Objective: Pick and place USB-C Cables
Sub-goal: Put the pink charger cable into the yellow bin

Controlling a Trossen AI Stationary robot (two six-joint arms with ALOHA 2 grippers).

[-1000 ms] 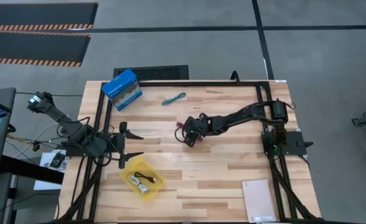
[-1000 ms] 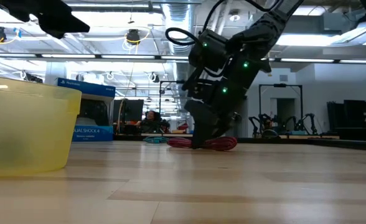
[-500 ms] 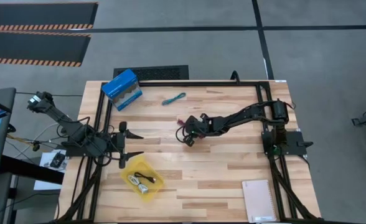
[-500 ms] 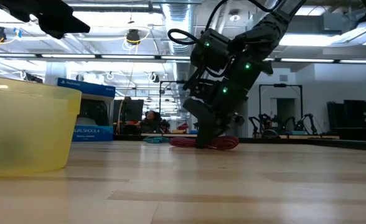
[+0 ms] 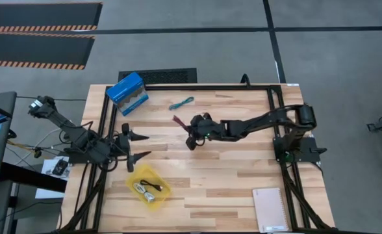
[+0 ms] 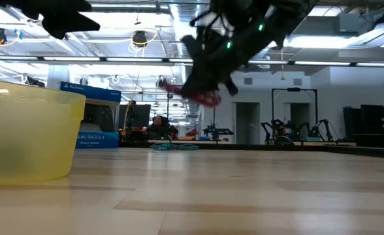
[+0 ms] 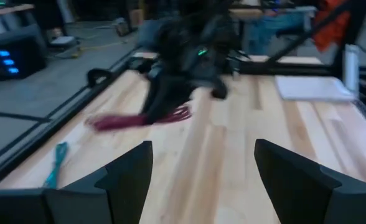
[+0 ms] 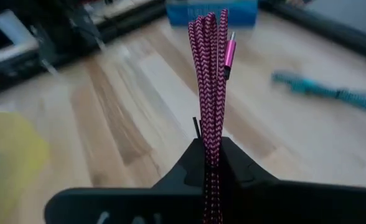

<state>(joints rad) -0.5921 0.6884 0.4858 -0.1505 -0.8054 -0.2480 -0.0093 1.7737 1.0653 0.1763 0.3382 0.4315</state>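
My right gripper is shut on the dark red USB-C cable and hangs above the middle of the table. The red bundle sticks out past the fingers toward the far left and is clear of the wood in the low view. A teal cable lies flat on the table farther back. The yellow tray at the near left holds a white and a black cable. My left gripper stands open at the table's left edge, beside the tray. My right gripper pinches the red bundle between its two fingers, several strands together. The strands run along the fingers and reach out past their tips, a plug at the free end. The fingers come slanting from the table's right. The cable is lifted clear of the table.
A blue box stands at the far left corner, to the left of the teal cable. A white notebook lies at the near right corner. Bare wood lies between my right gripper and the yellow tray.
My right gripper has shut on the dark red cable, which lay on the table, and has risen with it toward the table's far left. The cable is now lifted clear and sticks out from the fingers. My left gripper has turned a little in place.
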